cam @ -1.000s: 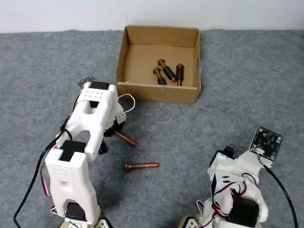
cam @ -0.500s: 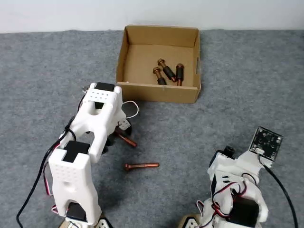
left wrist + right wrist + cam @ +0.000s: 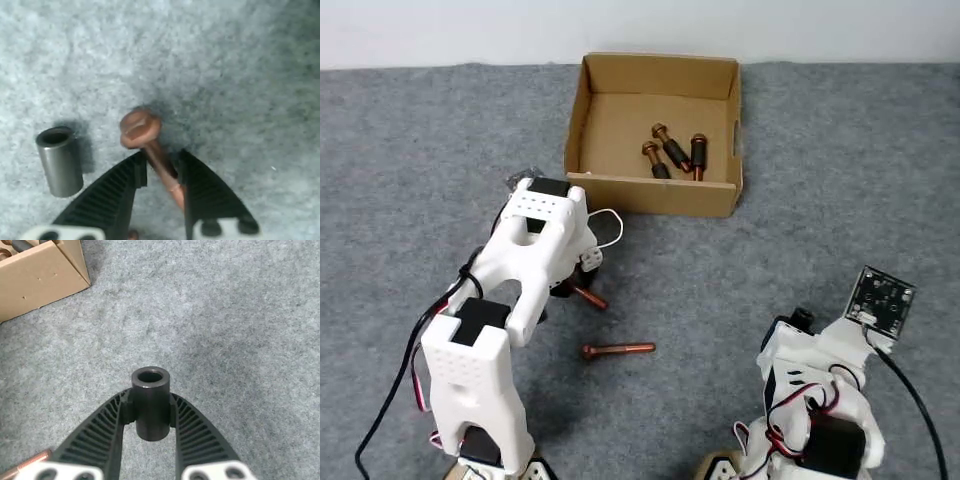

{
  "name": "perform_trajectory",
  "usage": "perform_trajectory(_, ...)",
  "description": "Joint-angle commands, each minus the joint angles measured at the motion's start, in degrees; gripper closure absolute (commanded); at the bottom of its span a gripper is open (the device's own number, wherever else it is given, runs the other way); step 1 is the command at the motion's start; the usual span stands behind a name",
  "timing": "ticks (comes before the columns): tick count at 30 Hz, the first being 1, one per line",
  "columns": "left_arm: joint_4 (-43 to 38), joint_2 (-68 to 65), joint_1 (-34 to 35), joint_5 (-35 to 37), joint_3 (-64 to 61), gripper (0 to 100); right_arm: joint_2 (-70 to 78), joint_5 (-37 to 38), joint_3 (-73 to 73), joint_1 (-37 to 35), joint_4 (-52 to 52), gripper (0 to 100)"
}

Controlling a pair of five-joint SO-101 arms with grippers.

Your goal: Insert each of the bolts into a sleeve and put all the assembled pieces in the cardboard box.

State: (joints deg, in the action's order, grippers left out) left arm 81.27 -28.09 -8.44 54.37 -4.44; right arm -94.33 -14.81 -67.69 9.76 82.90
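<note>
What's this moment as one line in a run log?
left fingers closing on bolt | right fingers shut on sleeve | second sleeve, loose bolt on carpet | three assembled pieces in cardboard box

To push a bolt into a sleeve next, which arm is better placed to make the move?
Left, probably: the left gripper is closing on a bolt, and a loose sleeve lies right beside it. The right gripper holds a second sleeve, off to the right.
</note>
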Motion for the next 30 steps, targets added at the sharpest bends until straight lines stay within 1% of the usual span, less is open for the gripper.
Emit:
perform_trajectory(1, 0.0, -0.8, 0.9, 0.5, -1.1, 94, -0.4, 0.5, 0.4, 0.4, -1.5, 99.1)
perform_trajectory(3, 0.0, -0.8, 0.9, 0.5, -1.1, 94, -0.4, 0.5, 0.4, 0.4, -1.5, 99.1)
perform_trajectory(5, 0.3, -0.7, 0.6, 0.1, -1.1, 99, -0.4, 0.5, 0.4, 0.4, -1.5, 99.1)
perform_trajectory(6, 0.4, -0.4, 0.4, -0.2, -1.3, 100, -0.5, 0.5, 0.4, 0.4, -1.5, 99.1)
perform_trajectory(10, 3.3, -0.2, -1.1, -4.0, -1.3, 100, -0.5, 0.5, 0.4, 0.4, -1.4, 99.1)
perform_trajectory(16, 6.6, 1.2, -1.6, -4.0, -1.4, 100, -0.5, 0.5, 0.6, 0.4, -1.3, 99.1)
perform_trajectory(19, 8.4, 6.9, -1.7, -4.7, -1.4, 100, -0.6, 0.5, 0.7, 0.3, -1.3, 99.1)
perform_trajectory(23, 8.4, 17.8, -1.6, -8.5, -1.5, 100, -2.6, 0.5, 1.4, 0.3, -1.1, 99.1)
perform_trajectory(26, 6.4, 26.5, -1.6, -11.4, -2.2, 100, -6.4, 0.5, 1.3, 0.0, -1.1, 99.1)
perform_trajectory(30, 1.0, 37.1, -1.2, -16.2, -8.1, 100, -9.4, 0.5, 0.9, -3.7, -1.2, 99.1)
